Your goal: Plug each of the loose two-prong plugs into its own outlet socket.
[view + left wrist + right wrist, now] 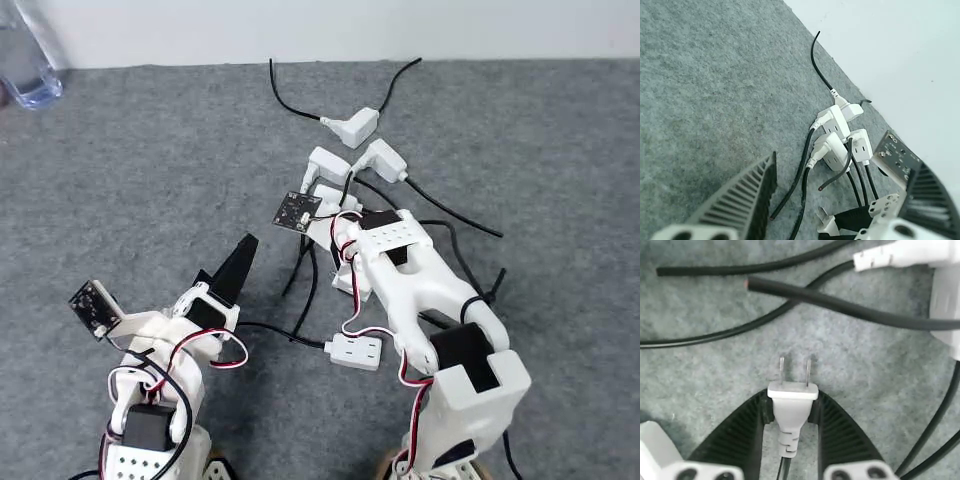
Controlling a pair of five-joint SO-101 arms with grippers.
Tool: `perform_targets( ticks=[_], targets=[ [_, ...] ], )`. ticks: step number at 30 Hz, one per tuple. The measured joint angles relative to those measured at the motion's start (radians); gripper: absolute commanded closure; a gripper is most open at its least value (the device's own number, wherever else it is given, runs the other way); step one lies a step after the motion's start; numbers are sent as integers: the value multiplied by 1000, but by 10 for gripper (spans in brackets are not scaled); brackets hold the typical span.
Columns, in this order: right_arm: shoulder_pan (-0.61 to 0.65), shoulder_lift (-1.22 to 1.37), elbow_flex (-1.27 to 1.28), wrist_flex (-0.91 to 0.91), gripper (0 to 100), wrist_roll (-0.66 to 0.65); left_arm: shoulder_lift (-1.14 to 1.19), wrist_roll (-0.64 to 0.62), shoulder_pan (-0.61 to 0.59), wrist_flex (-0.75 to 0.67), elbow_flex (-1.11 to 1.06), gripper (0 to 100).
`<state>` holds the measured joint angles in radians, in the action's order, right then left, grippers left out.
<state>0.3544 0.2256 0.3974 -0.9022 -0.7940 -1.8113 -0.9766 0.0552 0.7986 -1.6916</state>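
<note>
The plug (791, 407) gripped by the right end effector (791, 399) should be squared to the outlet socket (356, 351), the left end effector (225, 265) being held open.

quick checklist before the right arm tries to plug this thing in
1. Plug held in the right gripper: ok, clamped by its body.
2. Prongs clear of the fingers and straight: ok.
3. Prongs lined up with a socket: not ok, they face bare carpet and a black cable.
4. Free socket picked out: cannot tell; a white block lies beside the right arm, its slots unclear.
5. Left gripper open and out of the way: ok.
</note>
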Motion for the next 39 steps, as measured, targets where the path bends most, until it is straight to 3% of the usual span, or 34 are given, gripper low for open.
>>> perform_targets(
  ticks=[5, 17, 21, 39],
  targets=[
    [17, -52, -2, -71, 990, 8, 0, 0, 0, 0, 0, 615],
    [241, -502, 6, -324, 990, 150, 0, 0, 0, 0, 0, 615],
    [285, -577, 6, -368, 990, 167, 0, -2, 51, 0, 0, 615],
    [298, -690, 2, -405, 990, 189, 0, 0, 140, 0, 0, 615]
  ],
)
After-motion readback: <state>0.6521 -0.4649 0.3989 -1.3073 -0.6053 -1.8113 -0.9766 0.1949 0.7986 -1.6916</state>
